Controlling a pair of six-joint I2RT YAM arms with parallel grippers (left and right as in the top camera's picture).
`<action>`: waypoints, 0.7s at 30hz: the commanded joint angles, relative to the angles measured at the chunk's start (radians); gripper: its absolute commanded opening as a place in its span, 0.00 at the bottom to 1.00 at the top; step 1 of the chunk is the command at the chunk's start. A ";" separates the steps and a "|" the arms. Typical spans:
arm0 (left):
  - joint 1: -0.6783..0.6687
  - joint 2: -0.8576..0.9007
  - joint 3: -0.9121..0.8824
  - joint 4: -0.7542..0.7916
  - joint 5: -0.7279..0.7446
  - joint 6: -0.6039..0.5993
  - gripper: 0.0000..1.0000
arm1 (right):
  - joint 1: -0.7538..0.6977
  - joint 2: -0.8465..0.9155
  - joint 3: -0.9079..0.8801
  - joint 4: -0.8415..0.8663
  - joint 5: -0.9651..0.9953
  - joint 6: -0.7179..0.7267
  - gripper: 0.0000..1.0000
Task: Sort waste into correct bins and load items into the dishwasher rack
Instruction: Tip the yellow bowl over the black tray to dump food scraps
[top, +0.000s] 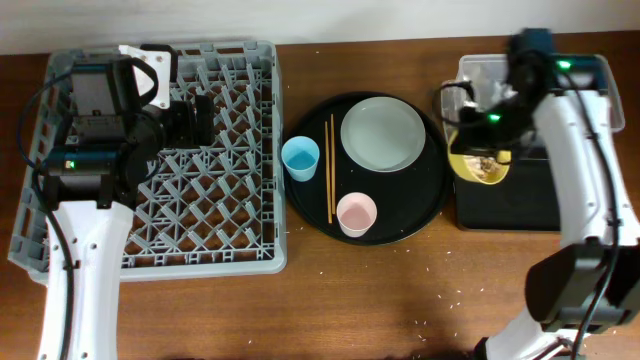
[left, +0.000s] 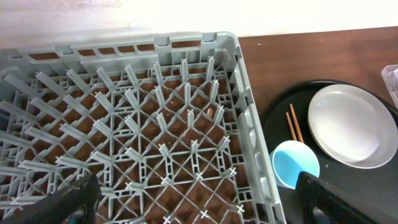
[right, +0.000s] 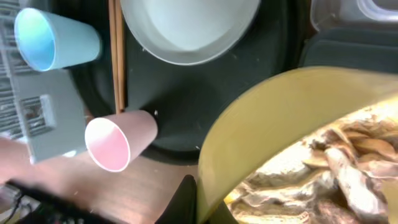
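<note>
My right gripper (top: 482, 122) is shut on the rim of the yellow bowl (top: 478, 168) and holds it tilted over the left edge of the black rectangular tray (top: 510, 205). The right wrist view shows the finger pinching the bowl (right: 280, 118), with yellowish-brown food scraps (right: 348, 168) inside. The clear tub (top: 592, 68) stands behind the tray with something white in it. My left gripper (top: 195, 118) is open and empty above the grey dishwasher rack (top: 240, 200); its fingers (left: 199, 205) frame the rack's pegs (left: 186, 124).
A round black tray (top: 430, 190) holds the pale plate (top: 383, 133), blue cup (top: 300, 158), pink cup (top: 357, 213) and chopsticks (top: 331, 170). Crumbs dot the brown table (top: 400, 300) in front. The wrapper is not in view.
</note>
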 joint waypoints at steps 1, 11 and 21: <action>0.005 0.003 0.021 0.000 0.007 0.016 1.00 | -0.134 0.000 -0.110 0.030 -0.365 -0.325 0.04; 0.005 0.003 0.021 0.000 0.007 0.016 1.00 | -0.414 0.008 -0.498 0.351 -0.696 -0.496 0.04; 0.005 0.003 0.021 0.000 0.007 0.016 1.00 | -0.484 0.023 -0.557 0.535 -0.928 -0.496 0.04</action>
